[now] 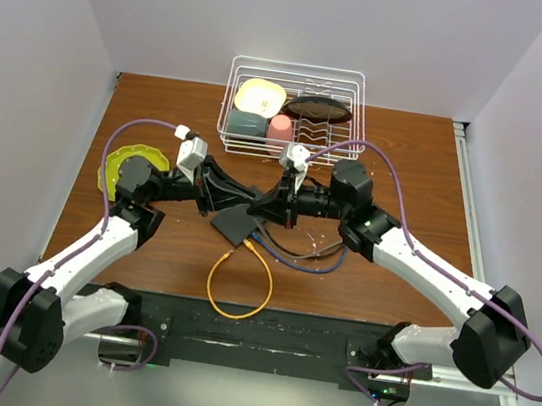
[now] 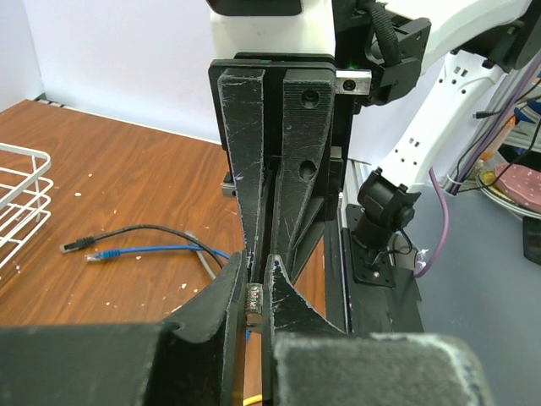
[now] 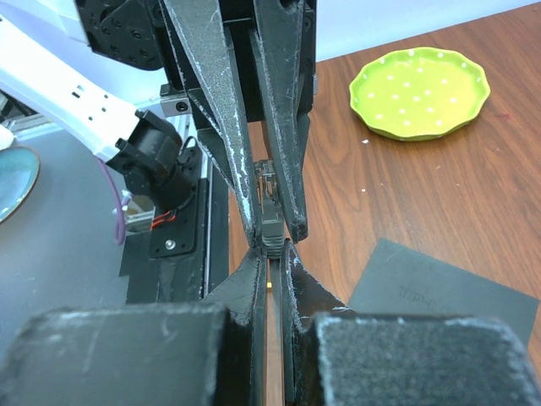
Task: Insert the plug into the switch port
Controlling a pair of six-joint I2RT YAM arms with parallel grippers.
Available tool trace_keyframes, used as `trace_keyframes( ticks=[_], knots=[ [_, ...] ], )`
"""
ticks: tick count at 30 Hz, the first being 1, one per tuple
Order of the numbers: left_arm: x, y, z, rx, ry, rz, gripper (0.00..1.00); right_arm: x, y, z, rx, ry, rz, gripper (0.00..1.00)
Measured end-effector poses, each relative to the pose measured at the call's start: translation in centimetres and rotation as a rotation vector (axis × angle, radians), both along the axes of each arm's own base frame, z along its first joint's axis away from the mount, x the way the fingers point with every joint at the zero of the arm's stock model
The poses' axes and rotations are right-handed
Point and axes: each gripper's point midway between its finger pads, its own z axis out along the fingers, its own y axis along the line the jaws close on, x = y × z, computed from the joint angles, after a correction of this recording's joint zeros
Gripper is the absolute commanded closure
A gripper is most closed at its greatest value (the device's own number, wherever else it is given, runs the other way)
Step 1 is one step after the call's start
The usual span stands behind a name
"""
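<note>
The plug (image 2: 254, 303) is a small clear connector with a dark grey boot (image 3: 272, 227), held above the table where the two grippers meet tip to tip. My left gripper (image 2: 254, 275) is shut on its clear front part. Opposite it, my right gripper (image 3: 271, 252) is shut on the boot just behind. In the top view the two grippers, left (image 1: 254, 201) and right (image 1: 269, 205), touch over the flat dark grey switch box (image 1: 233, 223), which lies on the wood below them (image 3: 439, 292). Its port edge is hidden. A yellow cable (image 1: 240, 281) loops toward the near edge.
A white wire dish rack (image 1: 295, 105) with cups and a dark dish stands at the back. At the left lies a green dotted plate (image 1: 132, 168). Loose blue and black cables (image 2: 144, 245) lie right of the box. The black base rail (image 1: 253, 334) runs along the near edge.
</note>
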Motion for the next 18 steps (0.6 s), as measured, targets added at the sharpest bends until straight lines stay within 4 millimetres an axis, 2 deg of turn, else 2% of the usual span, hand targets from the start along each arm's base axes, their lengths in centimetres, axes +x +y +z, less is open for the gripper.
trace_keyframes(
  ticks=[1, 2, 5, 6, 11, 13, 16, 18],
  knots=[
    [0.1, 0.0, 0.0, -0.002, 0.0, 0.005, 1.0, 0.1, 0.0, 0.0, 0.0, -0.001, -0.004, 0.89],
    [0.1, 0.0, 0.1, -0.004, 0.0, 0.01, 1.0, 0.1, -0.1, 0.1, -0.001, -0.002, -0.01, 0.77],
    [0.4, -0.1, 0.3, -0.009, 0.015, 0.034, 1.0, 0.6, -0.3, 0.3, -0.002, -0.005, -0.053, 0.61],
    [0.4, -0.1, 0.4, -0.01, 0.018, 0.036, 1.0, 0.8, -0.4, 0.5, 0.0, -0.008, -0.066, 0.51],
    [0.3, 0.0, 1.7, -0.029, 0.01, 0.076, 1.0, 1.7, -1.3, 2.1, 0.02, -0.043, -0.161, 0.35],
    [0.6, 0.1, 2.1, -0.034, 0.017, 0.102, 1.0, 1.9, -1.7, 3.0, 0.035, -0.06, -0.191, 0.24],
    [1.5, 0.2, 2.4, -0.035, 0.05, 0.152, 1.0, 2.2, -2.5, 4.3, 0.056, -0.084, -0.246, 0.05],
    [2.5, 0.4, 2.7, -0.036, 0.082, 0.207, 1.0, 2.6, -2.9, 4.8, 0.063, -0.095, -0.283, 0.02]
  ],
)
